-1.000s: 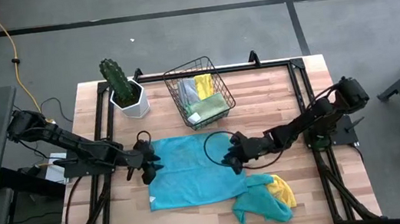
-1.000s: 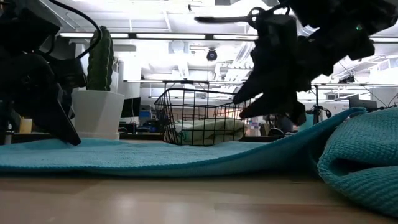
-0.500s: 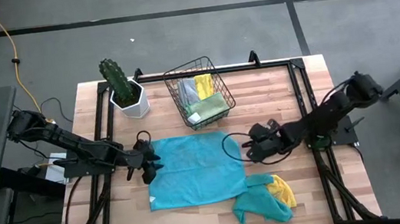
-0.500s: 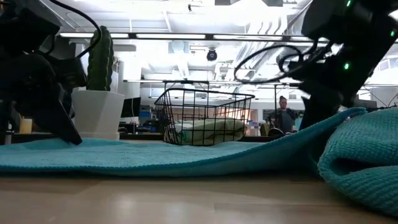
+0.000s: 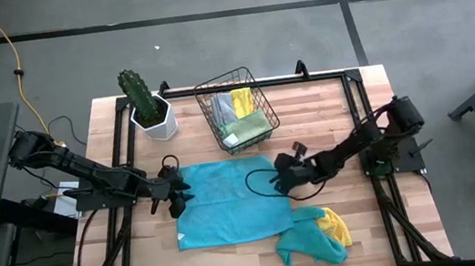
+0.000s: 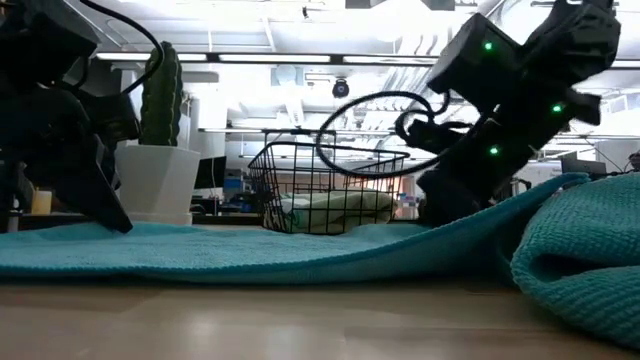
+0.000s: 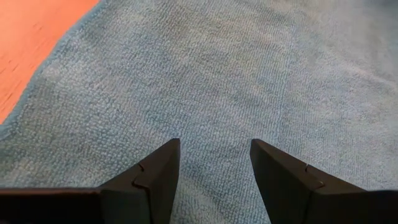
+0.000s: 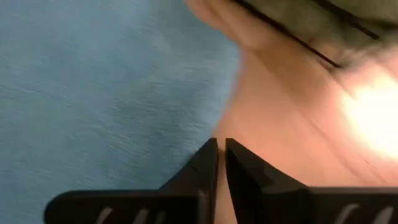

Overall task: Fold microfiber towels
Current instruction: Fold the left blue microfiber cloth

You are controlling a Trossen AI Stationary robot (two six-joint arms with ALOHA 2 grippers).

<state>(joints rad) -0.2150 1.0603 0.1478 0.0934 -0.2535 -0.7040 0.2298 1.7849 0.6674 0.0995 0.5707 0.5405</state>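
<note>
Teal towel (image 5: 228,201) lies spread flat on the worktop (image 5: 346,119). We note left gripper (image 5: 176,199) at its left edge, fingers (image 7: 155,177) wide over the pile; right gripper (image 5: 281,182) at its right edge, fingers (image 8: 202,165) nearly closed, empty. Soft, light, limp cloth: we judge corners the best hold.

The left arm reaches in low from the left side, its forearm stretched out and its wrist angled downward. The left hand (image 5: 177,196) points down with its two dark fingers (image 7: 155,180) spread apart. The right arm extends low from the right side, elbow raised near its base, a cable looping by its wrist. The right hand (image 5: 279,181) has its fingers (image 8: 202,165) drawn nearly together, only a thin slit between them.
</note>
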